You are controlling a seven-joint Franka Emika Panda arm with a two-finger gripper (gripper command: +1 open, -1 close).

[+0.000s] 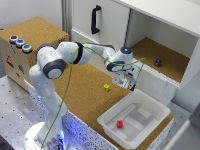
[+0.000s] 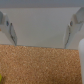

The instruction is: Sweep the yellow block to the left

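Yellow block (image 1: 106, 87) sits on cork worktop (image 1: 82, 92), near white tub (image 1: 133, 118). Tool (image 1: 129, 83) hangs just past block, toward exterior view's right, not touching. Tool fingers (image 2: 11, 31) spread apart, holding nothing. Push should go from tool side toward block.

Wrist view: we see yellow block (image 2: 2, 78) cut off at frame edge (mere sliver); gripper (image 2: 39, 31) fingers visible, tips included; jaw clearly open.
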